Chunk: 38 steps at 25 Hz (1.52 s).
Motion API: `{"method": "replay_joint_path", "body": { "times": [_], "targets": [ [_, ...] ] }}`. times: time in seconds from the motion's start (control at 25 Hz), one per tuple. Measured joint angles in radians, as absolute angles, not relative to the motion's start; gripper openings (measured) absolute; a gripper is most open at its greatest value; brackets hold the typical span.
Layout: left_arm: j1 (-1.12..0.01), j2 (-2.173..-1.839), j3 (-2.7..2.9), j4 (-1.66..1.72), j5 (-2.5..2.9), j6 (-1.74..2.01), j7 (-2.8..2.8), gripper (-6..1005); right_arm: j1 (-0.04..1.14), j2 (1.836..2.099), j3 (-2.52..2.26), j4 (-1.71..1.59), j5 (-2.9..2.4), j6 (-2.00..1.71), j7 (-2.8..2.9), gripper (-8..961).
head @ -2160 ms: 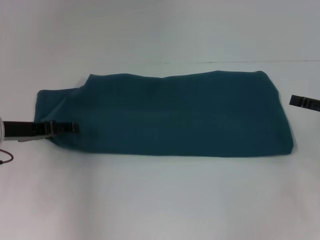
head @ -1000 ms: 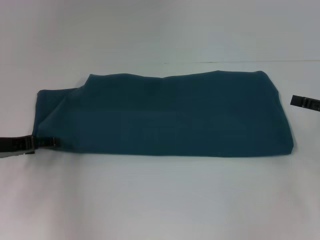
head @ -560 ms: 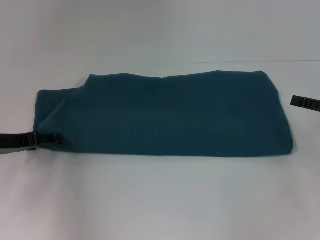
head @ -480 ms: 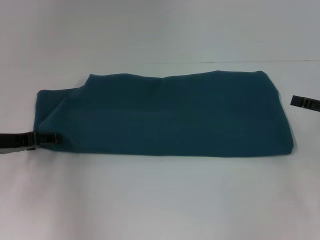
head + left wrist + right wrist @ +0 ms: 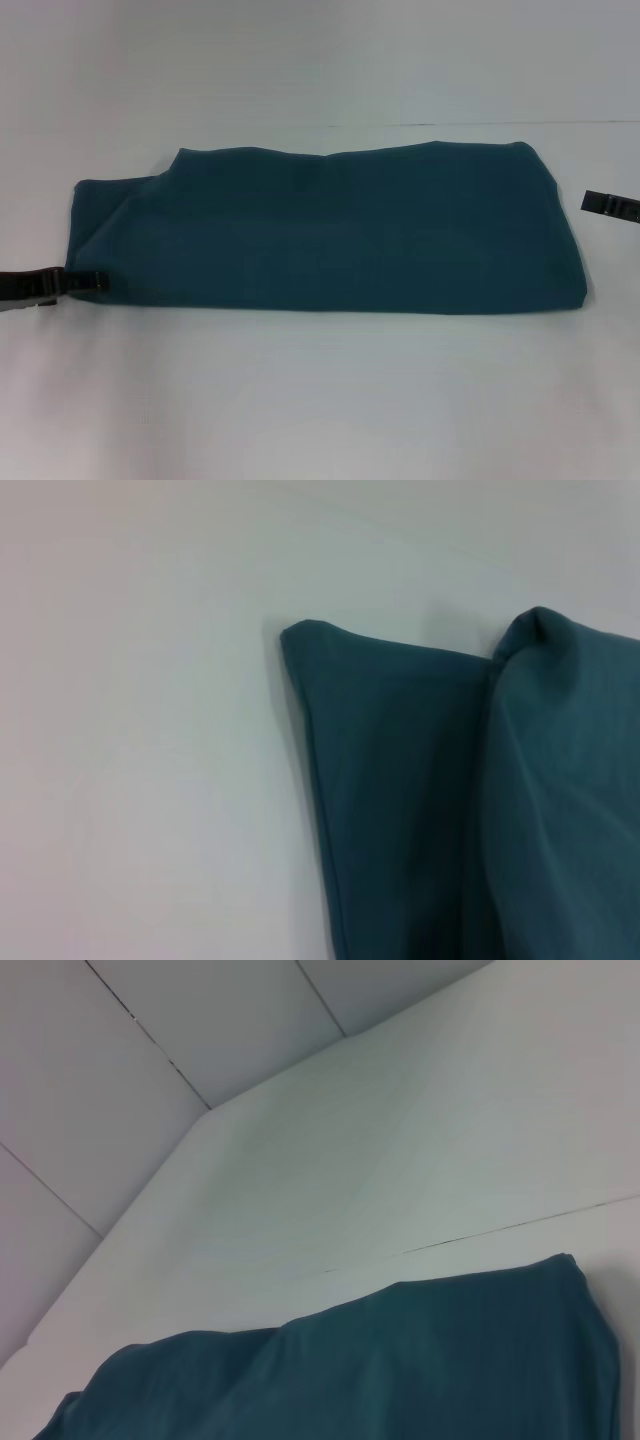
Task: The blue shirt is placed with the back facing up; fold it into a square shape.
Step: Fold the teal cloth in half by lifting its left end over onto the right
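Across the white table [image 5: 320,400] lies the plain, dark teal-blue fleecy shirt [image 5: 340,235], folded long. Left gripper [image 5: 95,283] at nine o'clock, right gripper [image 5: 610,205] at three; grips can't be judged.

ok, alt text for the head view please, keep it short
A blue shirt, folded into a long band, lies across a white table. The left gripper sits at the shirt's near left corner, and the right gripper is just off its right end, apart from the cloth.
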<state>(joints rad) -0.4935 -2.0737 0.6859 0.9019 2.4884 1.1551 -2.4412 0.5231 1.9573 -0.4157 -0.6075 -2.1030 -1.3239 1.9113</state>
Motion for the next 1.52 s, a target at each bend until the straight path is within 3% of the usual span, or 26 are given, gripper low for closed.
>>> {"method": "replay_joint_path", "body": {
  "times": [1.16, 1.52],
  "targets": [
    [-0.551, -2.1, 0.706, 0.898, 2.478, 1.165, -2.412, 876, 0.512, 1.958, -0.416, -0.607, -2.103, -1.325, 1.912, 826],
    [-0.528, -2.094, 0.699, 0.9, 2.477, 1.168, -2.412, 854, 0.508, 1.963, -0.416, -0.607, -2.103, -1.323, 1.906, 826]
  ]
}}
